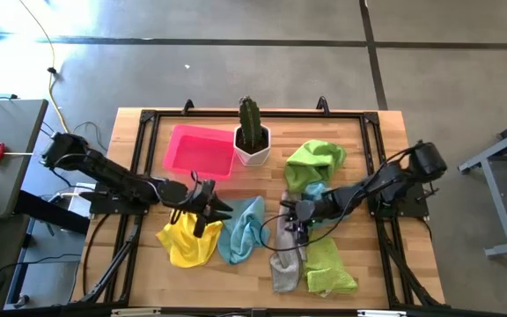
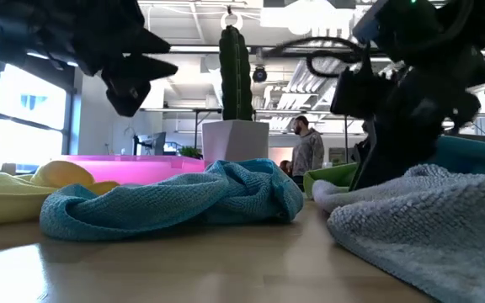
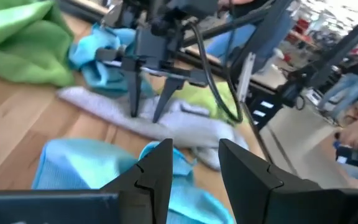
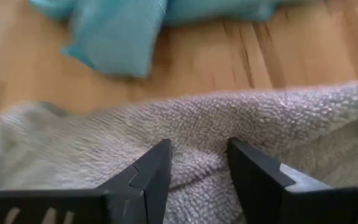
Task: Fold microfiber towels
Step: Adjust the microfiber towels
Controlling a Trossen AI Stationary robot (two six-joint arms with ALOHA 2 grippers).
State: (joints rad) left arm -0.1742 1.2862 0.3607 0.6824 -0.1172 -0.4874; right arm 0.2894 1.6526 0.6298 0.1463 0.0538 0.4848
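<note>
My right gripper (image 1: 291, 227) stands over the far end of the grey towel (image 1: 284, 264), fingers open and pointing down; it also shows in the left wrist view (image 3: 146, 115). My left gripper (image 1: 225, 211) is open and empty, hovering above the crumpled light blue towel (image 1: 240, 231), with the yellow towel (image 1: 187, 245) beside it. A lime green towel (image 1: 329, 269) lies beside the grey one on the table. A second lime green towel (image 1: 315, 158) lies at the far right, with another light blue towel (image 1: 315, 190) next to it. My right gripper comes at the grey towel from above, fingers pointing down. Its open fingertips (image 3: 135, 114) rest on the towel's upper surface near its far end, with a ridge of the cloth (image 4: 197, 146) between them. The towel lies slack on the table.
A pink tray (image 1: 199, 148) and a white pot with a cactus (image 1: 253, 139) stand at the far middle of the table. Bare wood shows at the near left and between the towels. People stand in the room beyond the table.
</note>
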